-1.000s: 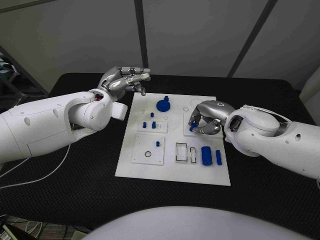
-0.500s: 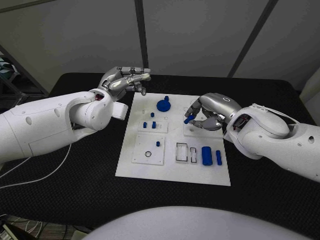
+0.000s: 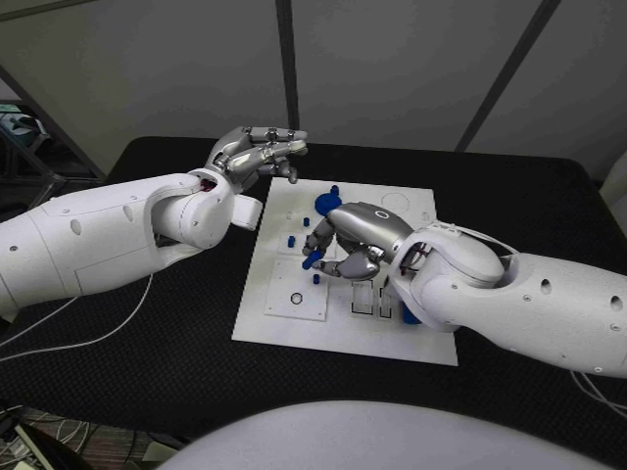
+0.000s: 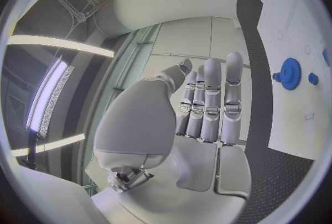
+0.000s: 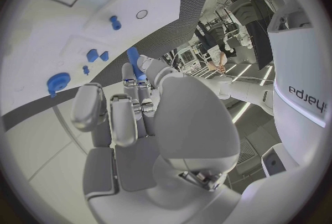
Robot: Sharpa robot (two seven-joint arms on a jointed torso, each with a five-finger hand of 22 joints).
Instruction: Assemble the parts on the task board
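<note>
Head view: right hand over the middle of the task board, fingers curled round a small blue peg that pokes out toward the board's left half. Peg carried above the plate, apparently clear of the surface, just far of the square panel with the small ring hole. Left hand raised off the board's far-left corner, fingers lightly curled and parted, nothing in them. Blue gear seated near the far edge; two small blue studs on the left panel; further blue pieces near the board's right side, mostly hidden behind the right forearm.

Left wrist view: left hand with fingers straight and side by side, palm bare, holding nothing. Gear and a small blue stud on the white plate beyond.

Right wrist view: right hand with the blue peg pinched at the fingertips and standing out past them. Gear, two blue blocks, another short peg and a round hole on the plate.

Step in hand, by judgement: carrying a picked peg to its socket. Next move calls for lining the peg upright over the chosen hole, lowering straight, and letting go only once seated. Which hole is meant, not clear.
</note>
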